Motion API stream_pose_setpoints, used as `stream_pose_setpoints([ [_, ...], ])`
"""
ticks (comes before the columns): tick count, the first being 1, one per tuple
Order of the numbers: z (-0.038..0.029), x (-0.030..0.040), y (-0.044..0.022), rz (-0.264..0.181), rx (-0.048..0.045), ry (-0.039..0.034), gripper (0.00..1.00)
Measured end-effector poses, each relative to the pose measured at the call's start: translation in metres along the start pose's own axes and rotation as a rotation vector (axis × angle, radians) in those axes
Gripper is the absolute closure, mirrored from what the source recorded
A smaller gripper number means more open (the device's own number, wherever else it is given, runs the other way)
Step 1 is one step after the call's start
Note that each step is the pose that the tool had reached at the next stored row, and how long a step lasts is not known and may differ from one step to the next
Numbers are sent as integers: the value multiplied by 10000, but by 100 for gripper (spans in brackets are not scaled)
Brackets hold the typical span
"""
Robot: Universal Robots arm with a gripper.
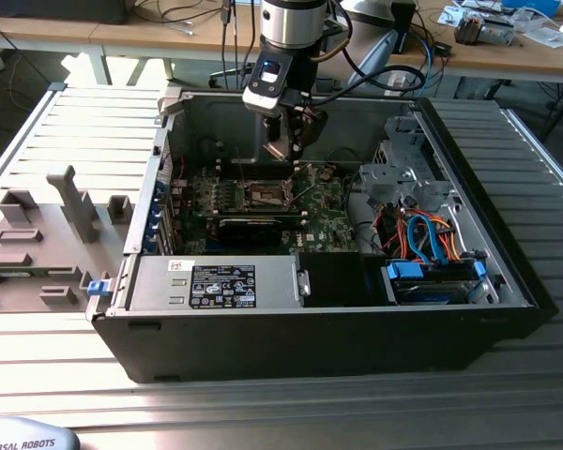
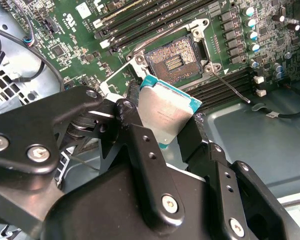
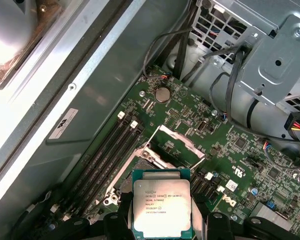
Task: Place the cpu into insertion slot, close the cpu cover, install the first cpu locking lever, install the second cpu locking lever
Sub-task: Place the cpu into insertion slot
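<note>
Right, the hand (image 2: 165,127) was clamped on the cpu (image 2: 166,110), with a black finger (image 2: 135,125) pressed to each of two opposite edges. The dull metal top faced up toward both wrist views, and by my reading that edge grip kept the underside free of contact. In the exterior view the hand (image 1: 291,141) hung inside the open computer case (image 1: 338,337), which sat on the slatted desk (image 1: 263,403), over the far part of the green circuit board (image 1: 324,220). The insertion slot (image 2: 174,59) lay bare, its dark centre exposed, just beyond the chip. The two looked apart, not touching, so the cpu (image 3: 161,207) seemed not yet seated. The cpu cover (image 3: 182,141) stood raised on the slot's right side, which left the opening free. A thin metal lever (image 2: 232,89) lay swung out to one side of the socket, unlatched. I could not tell whether the chip was level with the board.
</note>
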State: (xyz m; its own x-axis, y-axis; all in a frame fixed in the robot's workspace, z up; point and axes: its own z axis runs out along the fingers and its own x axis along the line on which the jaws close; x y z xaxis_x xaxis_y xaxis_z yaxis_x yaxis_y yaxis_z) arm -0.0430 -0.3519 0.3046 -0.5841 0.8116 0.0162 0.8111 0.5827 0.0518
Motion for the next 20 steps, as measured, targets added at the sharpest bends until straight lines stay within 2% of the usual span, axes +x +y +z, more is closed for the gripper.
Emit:
stream_pose_setpoints([
  [20,0,0,0,80,-1,-4,46],
])
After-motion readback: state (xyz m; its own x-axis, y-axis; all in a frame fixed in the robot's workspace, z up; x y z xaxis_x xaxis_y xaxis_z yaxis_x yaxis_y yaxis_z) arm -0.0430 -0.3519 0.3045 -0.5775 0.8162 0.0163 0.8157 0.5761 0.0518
